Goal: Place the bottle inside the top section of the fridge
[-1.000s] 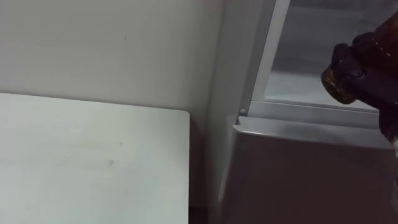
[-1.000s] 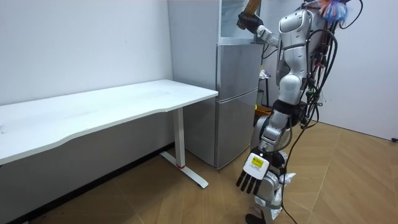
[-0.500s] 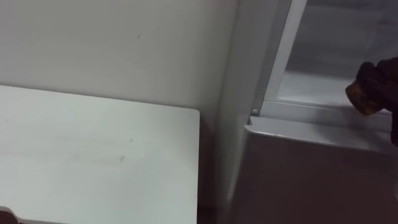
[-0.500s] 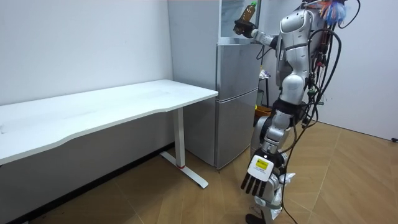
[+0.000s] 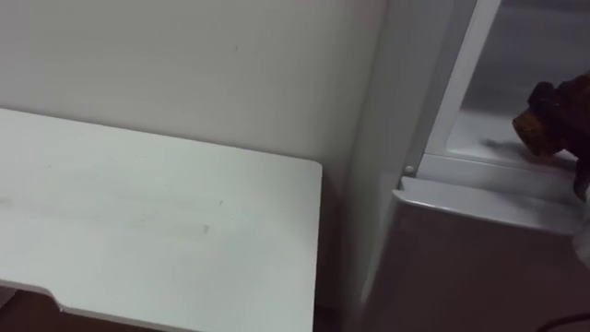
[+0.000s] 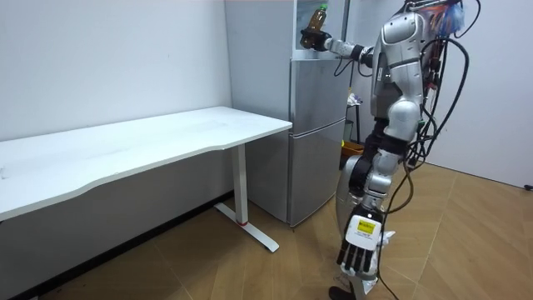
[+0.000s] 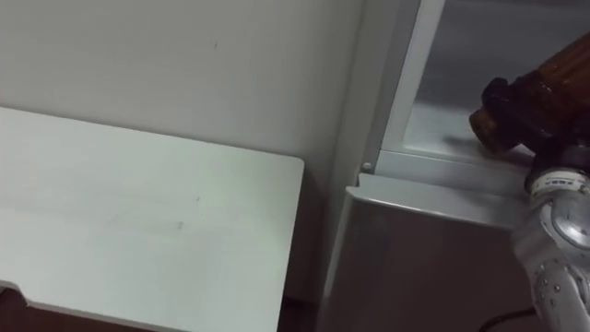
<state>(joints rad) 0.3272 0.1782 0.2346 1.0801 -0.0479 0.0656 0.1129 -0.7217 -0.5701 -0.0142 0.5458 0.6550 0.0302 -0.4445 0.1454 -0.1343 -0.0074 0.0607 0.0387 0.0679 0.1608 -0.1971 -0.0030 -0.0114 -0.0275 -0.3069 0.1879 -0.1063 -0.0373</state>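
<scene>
Room view has the robot standing just beside a tall grey fridge, with its right hand raised to the open upper compartment and its fingers curled round a brown bottle with a green cap. The bottle's base is low over the compartment floor; I cannot tell whether it touches. The left hand hangs by the legs, fingers straight. A white rectangular table stands beside the fridge.

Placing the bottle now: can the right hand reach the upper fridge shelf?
Probably yes: the right hand, gripping the bottle, is at the open upper fridge, nothing between it and the shelf.
</scene>
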